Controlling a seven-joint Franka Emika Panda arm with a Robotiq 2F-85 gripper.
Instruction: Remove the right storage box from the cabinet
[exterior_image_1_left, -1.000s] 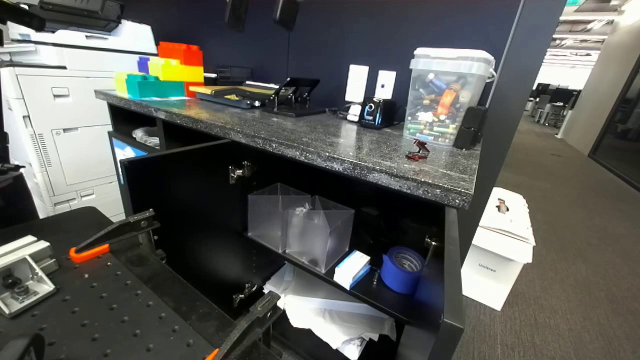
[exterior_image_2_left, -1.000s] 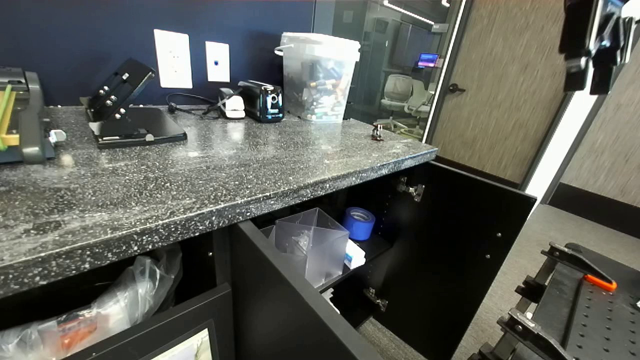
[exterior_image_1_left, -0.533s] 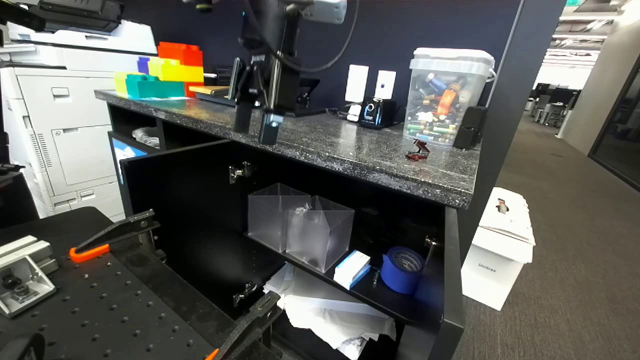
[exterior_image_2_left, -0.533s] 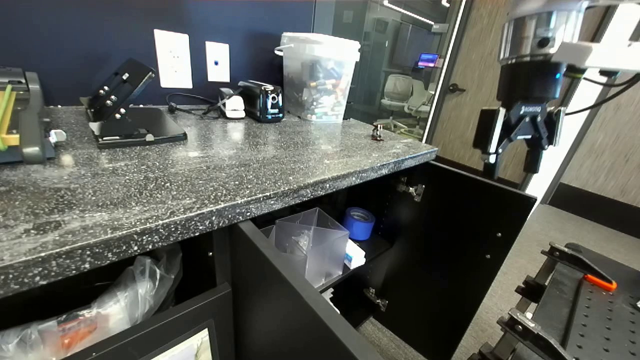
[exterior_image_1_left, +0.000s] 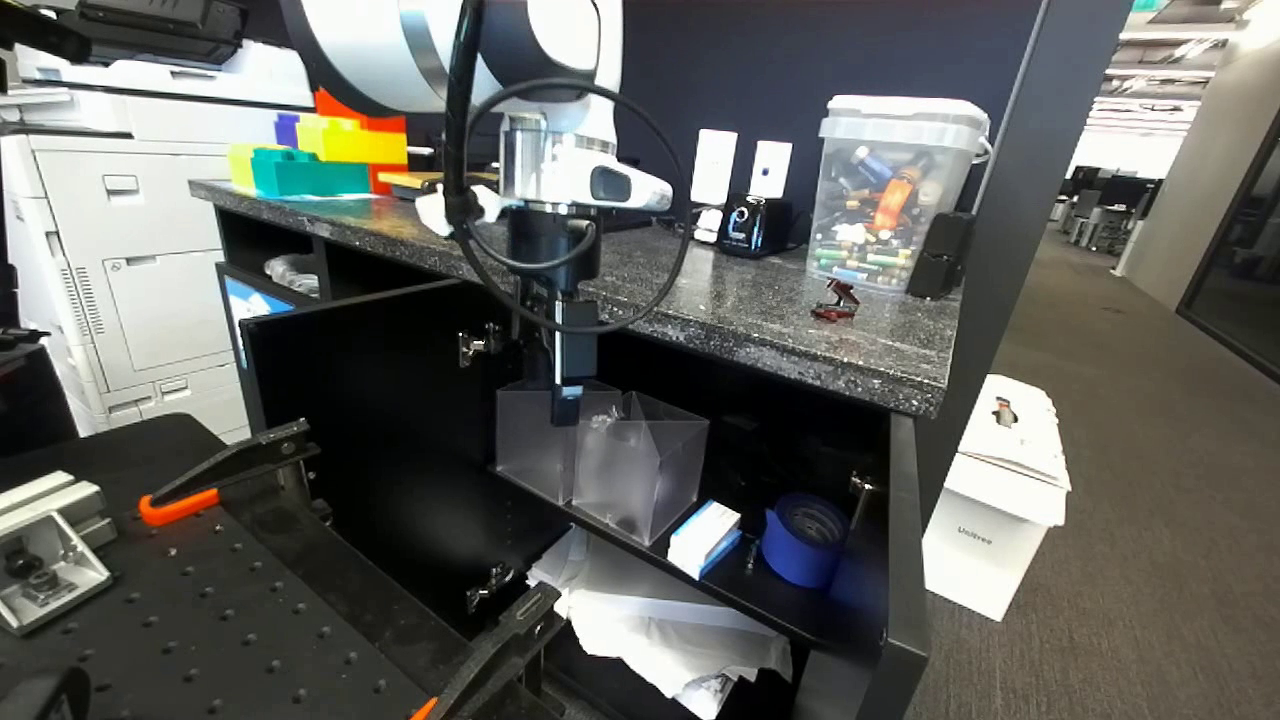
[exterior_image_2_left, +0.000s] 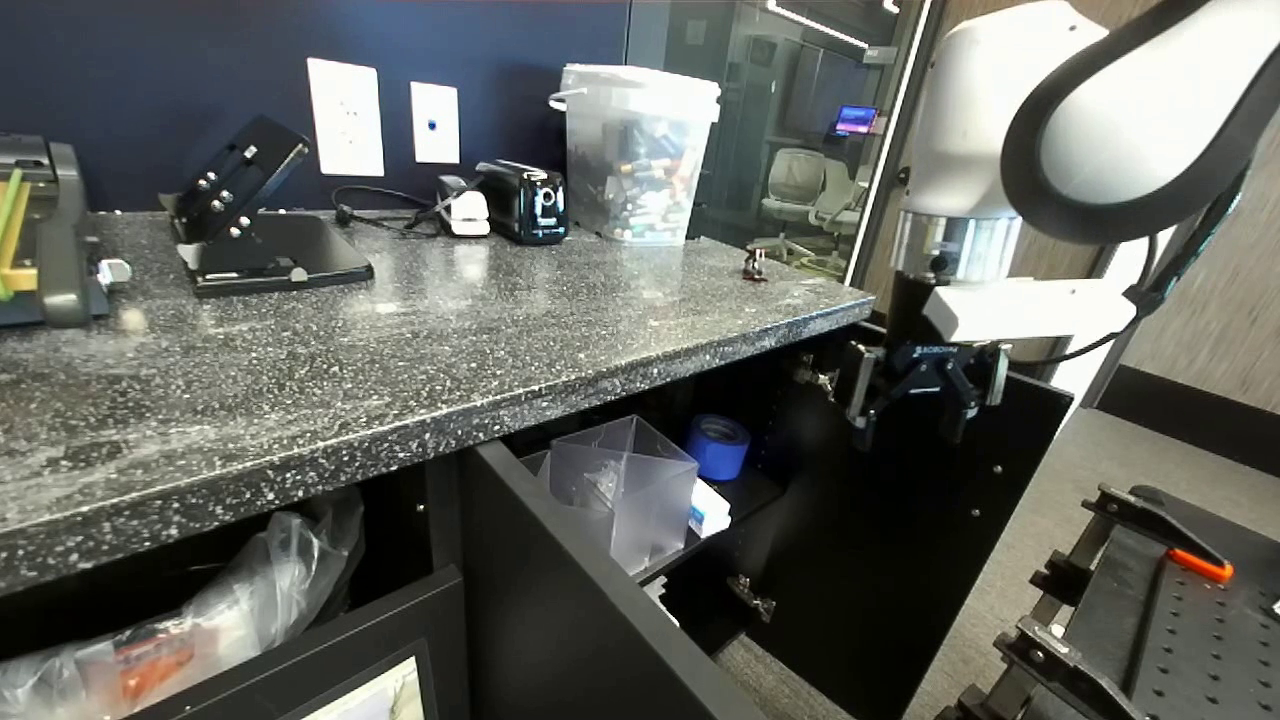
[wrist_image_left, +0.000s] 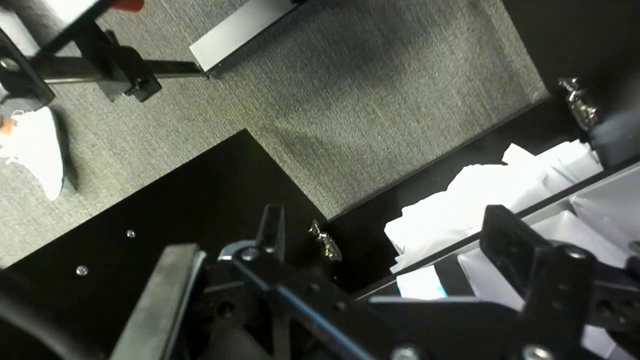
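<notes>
The black cabinet (exterior_image_1_left: 385, 410) stands open beneath its speckled surface (exterior_image_1_left: 720, 300), a bucket (exterior_image_1_left: 890, 190) at far right. A printer (exterior_image_1_left: 160, 250) stands at left, carpet (exterior_image_1_left: 1110, 500) at right. Inside, the right box (exterior_image_1_left: 625, 470) sits left of blue tape (exterior_image_1_left: 790, 560). The end effector (exterior_image_2_left: 910, 430) hangs in front, jaws apart.

Whitish right box (exterior_image_1_left: 632, 470); black, speckle-topped cabinet (exterior_image_1_left: 740, 341)

I see frosted plastic on the right storage box (exterior_image_1_left: 645, 475). The cabinet (exterior_image_1_left: 370, 410) looks matt, its surface (exterior_image_1_left: 760, 310) glossy, stone-like.
</notes>
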